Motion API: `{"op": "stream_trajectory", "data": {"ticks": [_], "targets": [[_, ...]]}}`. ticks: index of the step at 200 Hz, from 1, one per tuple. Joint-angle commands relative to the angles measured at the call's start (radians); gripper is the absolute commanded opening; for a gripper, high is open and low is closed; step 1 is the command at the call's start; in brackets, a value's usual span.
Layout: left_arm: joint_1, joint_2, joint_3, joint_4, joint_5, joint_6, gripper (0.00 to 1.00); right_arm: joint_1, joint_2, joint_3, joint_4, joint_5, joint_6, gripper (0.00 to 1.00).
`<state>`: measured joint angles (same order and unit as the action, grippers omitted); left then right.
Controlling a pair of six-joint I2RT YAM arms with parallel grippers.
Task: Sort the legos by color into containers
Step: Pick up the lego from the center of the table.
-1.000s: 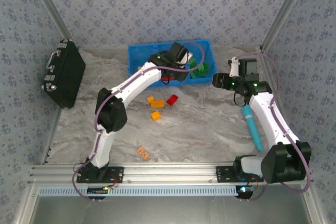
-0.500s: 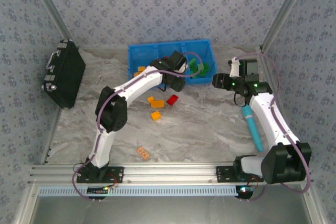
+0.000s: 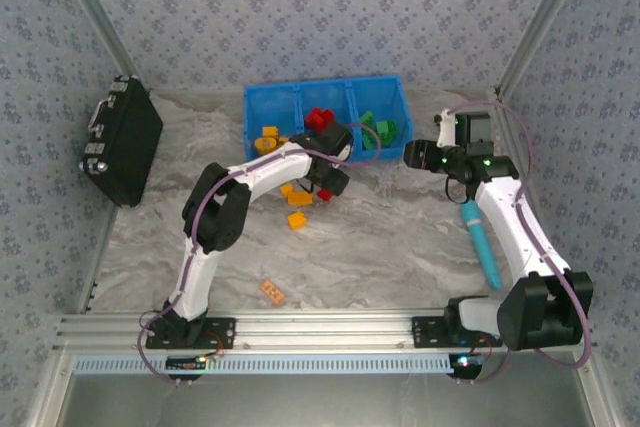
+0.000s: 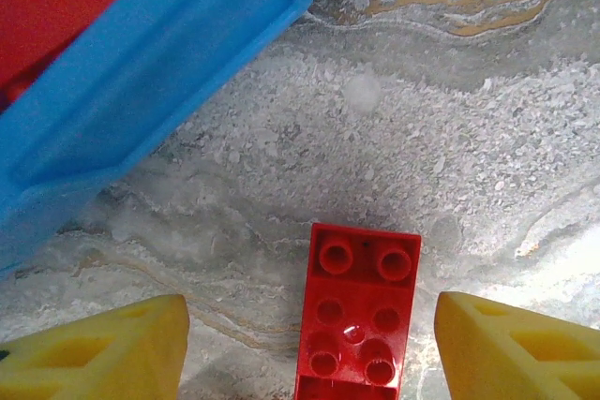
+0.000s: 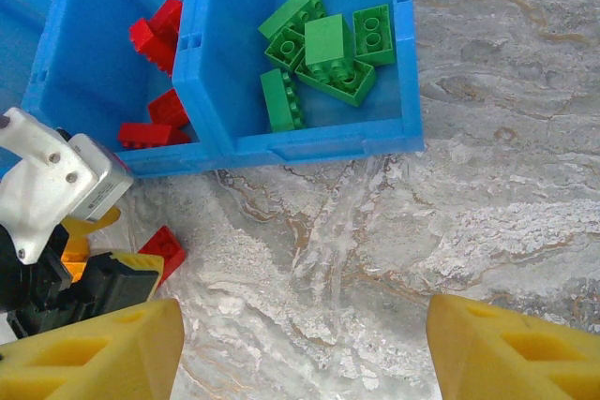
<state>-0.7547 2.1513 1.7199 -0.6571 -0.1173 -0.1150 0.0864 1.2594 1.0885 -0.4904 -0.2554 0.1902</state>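
Blue bin (image 3: 275, 97), three compartments (image 3: 385, 97)

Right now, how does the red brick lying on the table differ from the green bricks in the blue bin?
The red brick lies on the bare table, outside the blue bin; the green bricks sit inside its right-end compartment. The red brick is a single piece, flat, studs down; the green bricks are several, piled together at different angles. Both are studded plastic bricks.
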Motion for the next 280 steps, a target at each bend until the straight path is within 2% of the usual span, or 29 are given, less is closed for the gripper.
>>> {"op": "stream_trajectory", "data": {"ticks": [1,81,103,125,149,180,229,280], "targets": [[-0.004,0.023,-0.003,0.052,0.013,-0.02,0.7,-0.007,0.008,-0.009,-0.016,-0.012,-0.005,0.71],[-0.011,0.04,-0.063,0.092,0.038,-0.061,0.68,-0.007,0.037,-0.001,-0.01,-0.029,0.002,0.71],[-0.009,0.047,-0.072,0.089,0.029,-0.066,0.63,-0.007,0.038,-0.002,-0.01,-0.027,0.002,0.71],[-0.011,0.054,-0.077,0.083,0.025,-0.075,0.5,-0.007,0.038,-0.001,-0.01,-0.027,0.002,0.71],[-0.012,0.063,-0.083,0.083,0.023,-0.081,0.41,-0.006,0.037,-0.002,-0.01,-0.028,0.003,0.71],[-0.015,0.067,-0.086,0.079,0.026,-0.086,0.33,-0.007,0.034,-0.007,-0.01,-0.026,0.003,0.71],[-0.017,0.035,-0.09,0.059,-0.008,-0.097,0.24,-0.007,0.04,-0.009,-0.005,-0.028,0.007,0.71],[-0.006,-0.035,0.046,0.012,-0.073,-0.056,0.22,-0.003,0.013,-0.015,-0.039,-0.03,-0.005,0.72]]}}
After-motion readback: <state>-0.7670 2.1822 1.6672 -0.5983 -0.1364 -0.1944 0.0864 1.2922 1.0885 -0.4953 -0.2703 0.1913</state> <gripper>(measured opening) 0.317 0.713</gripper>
